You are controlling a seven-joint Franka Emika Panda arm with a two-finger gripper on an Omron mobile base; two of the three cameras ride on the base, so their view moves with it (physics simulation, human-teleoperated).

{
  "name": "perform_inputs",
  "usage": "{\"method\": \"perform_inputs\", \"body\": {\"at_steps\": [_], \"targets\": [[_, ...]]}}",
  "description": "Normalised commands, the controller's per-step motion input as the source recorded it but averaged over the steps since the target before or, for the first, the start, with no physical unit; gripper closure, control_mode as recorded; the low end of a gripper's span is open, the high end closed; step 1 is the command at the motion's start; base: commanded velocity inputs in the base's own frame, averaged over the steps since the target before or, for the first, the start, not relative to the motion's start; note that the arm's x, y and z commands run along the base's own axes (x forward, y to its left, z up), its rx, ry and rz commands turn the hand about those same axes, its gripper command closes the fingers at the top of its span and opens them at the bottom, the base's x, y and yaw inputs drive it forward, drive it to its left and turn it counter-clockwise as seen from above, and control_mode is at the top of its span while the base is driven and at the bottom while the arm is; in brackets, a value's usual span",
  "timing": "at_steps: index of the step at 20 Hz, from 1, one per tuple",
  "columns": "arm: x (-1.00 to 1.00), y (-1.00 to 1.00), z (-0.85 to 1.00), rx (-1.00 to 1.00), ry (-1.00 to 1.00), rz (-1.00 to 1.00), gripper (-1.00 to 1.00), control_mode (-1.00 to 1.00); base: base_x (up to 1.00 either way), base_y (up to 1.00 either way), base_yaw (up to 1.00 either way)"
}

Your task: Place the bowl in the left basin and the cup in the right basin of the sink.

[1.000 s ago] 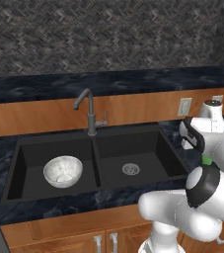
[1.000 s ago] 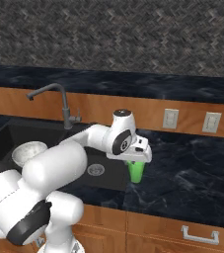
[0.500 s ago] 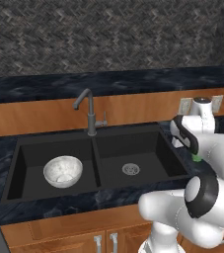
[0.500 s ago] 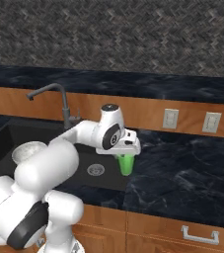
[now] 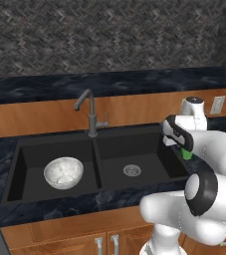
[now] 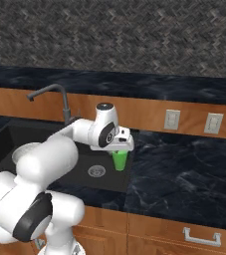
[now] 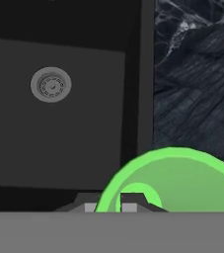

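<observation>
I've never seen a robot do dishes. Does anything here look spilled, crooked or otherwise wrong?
Nothing stands out. The bowl sits upright in the left basin. The gripper holds the green cup upright by its rim, over the right basin's right edge. No spill shows.

Arm bent forward, hand pointing down. Gripper (image 6: pixel 119 150) at centre of the right base view, at 3 o'clock in the left base view (image 5: pixel 182 148). Jaws closed on the cup (image 6: pixel 119 160) rim; cup hangs upright.
</observation>
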Motion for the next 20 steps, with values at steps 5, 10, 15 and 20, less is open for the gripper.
{"method": "perform_inputs", "body": {"at_steps": [5,10,15,20], "targets": [[0.25,0.25,-0.01,0.1,-0.11,0.03,1.0,-1.0,0.0,0.0,0.0],[0.25,0.23,-0.11,0.08,-0.08,0.0,1.0,-1.0,0.0,0.0,0.0],[0.28,0.23,-0.16,0.03,-0.03,0.0,1.0,-1.0,0.0,0.0,0.0],[0.29,0.16,-0.19,0.0,-0.01,0.0,1.0,-1.0,0.0,0.0,0.0]]}}
